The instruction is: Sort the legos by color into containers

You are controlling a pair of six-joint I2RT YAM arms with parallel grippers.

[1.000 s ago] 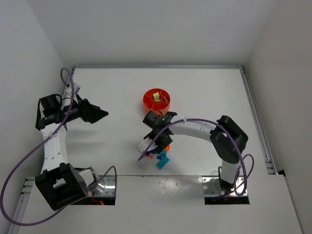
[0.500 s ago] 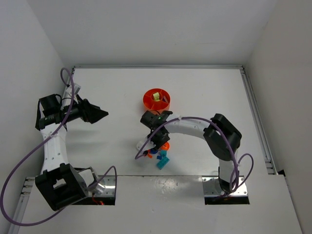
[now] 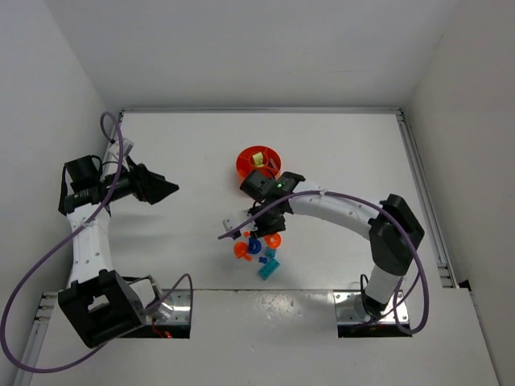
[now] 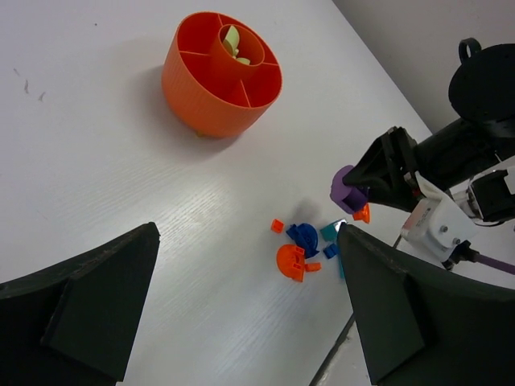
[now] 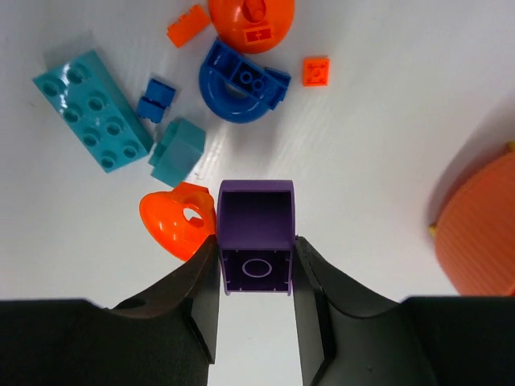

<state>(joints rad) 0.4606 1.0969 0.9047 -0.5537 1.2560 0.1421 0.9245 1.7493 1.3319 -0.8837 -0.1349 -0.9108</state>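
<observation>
**A:** What is the biggest thing there?

**B:** The white table (image 3: 346, 153), with both arms over it. The left gripper (image 3: 170, 189) hangs over the table's left side, well apart from dish and bricks. Its jaws are spread wide, with nothing between them.

**A:** And the other arm?

**B:** The right gripper (image 5: 255, 241) reaches in from the right, between the dish and the loose pile. Its fingers (image 5: 310, 297) are clamped on two sides of a purple plastic brick (image 5: 256, 211) with one rounded end. The brick's hollow underside faces the wrist camera. Whether it clears the table I cannot tell.

**A:** Where is the dish?

**B:** The round bright orange plastic dish (image 4: 201, 92) stands towards the far middle of the table. Inner walls split it around a central well, and a lime-green plastic piece (image 4: 233, 40) lies in that well.

**A:** The other bricks?

**B:** They lie loose on the table, nearer the arm bases than the dish.
- The largest is a long cyan plastic brick (image 5: 92, 108) with two rows of studs.
- Next comes a blue ring-shaped piece (image 5: 241, 80), with an orange domed round piece (image 5: 251, 20) just against it.
- An orange round piece with a hole (image 5: 179, 219) shows just beside one finger.
- A small cyan block (image 5: 177, 151) sits beside the long brick.
- The smallest are a tiny blue brick (image 5: 155, 98), a small orange brick (image 5: 188, 24) and a tiny orange square plate (image 5: 316, 71).
</observation>
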